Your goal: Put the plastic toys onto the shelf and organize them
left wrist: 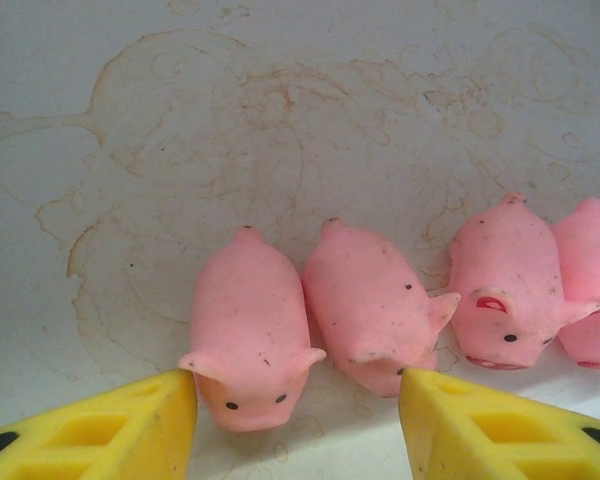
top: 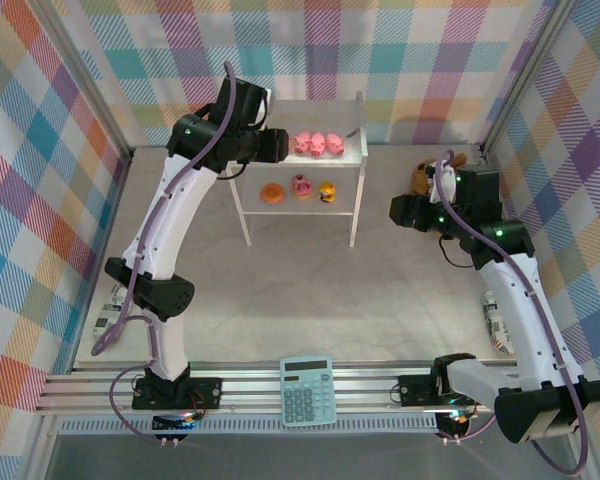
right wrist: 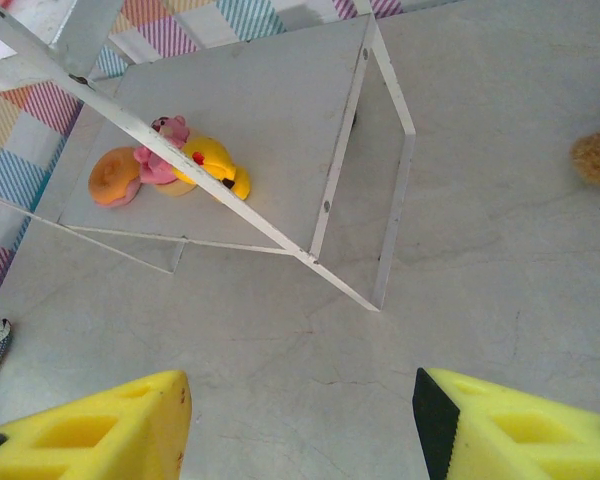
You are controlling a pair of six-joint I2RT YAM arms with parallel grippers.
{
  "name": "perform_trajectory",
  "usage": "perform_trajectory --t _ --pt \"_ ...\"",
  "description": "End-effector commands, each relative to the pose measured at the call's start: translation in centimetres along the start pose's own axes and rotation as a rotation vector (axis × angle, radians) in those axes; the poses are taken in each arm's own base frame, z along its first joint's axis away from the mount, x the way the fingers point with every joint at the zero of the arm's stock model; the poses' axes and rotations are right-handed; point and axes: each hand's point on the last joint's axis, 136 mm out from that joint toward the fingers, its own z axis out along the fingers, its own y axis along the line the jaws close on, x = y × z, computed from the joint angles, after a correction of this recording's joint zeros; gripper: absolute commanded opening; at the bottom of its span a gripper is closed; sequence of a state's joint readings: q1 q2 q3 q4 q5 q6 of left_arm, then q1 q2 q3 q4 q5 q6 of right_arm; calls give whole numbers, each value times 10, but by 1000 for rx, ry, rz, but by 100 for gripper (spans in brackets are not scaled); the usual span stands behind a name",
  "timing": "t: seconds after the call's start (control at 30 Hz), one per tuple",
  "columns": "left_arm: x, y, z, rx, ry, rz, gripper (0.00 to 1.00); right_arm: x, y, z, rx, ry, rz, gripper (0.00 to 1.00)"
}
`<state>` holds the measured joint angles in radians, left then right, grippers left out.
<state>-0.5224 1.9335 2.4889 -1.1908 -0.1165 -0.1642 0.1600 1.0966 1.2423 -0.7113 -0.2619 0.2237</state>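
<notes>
Pigs (left wrist: 250, 320) sit side by side low in frame, keeping the shelf (left wrist: 280, 120) row tidy; left gripper (left wrist: 298, 425) hangs spread over two, right gripper (right wrist: 300, 425) spread, empty.

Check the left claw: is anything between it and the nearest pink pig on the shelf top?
Nothing visible. The left claw stands open, with the head of the nearest pig between its fingertips. The second pig lies close beside it, its near end just ahead of one finger, so closing might catch both.
</notes>
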Motion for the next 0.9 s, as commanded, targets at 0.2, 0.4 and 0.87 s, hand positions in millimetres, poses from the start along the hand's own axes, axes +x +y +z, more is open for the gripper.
perform_trajectory --t 0.2,0.4,0.87 --pt "-20 7 -48 -11 -145 -10 58 -17 11 -20 -14 -63 -28 62" --pt "-24 4 -62 3 -185 -7 57 -32 27 -31 -68 -94 -45 61" --pt "8 22 -91 -74 -232 43 57 -106 124 -70 -362 -176 -149 59"
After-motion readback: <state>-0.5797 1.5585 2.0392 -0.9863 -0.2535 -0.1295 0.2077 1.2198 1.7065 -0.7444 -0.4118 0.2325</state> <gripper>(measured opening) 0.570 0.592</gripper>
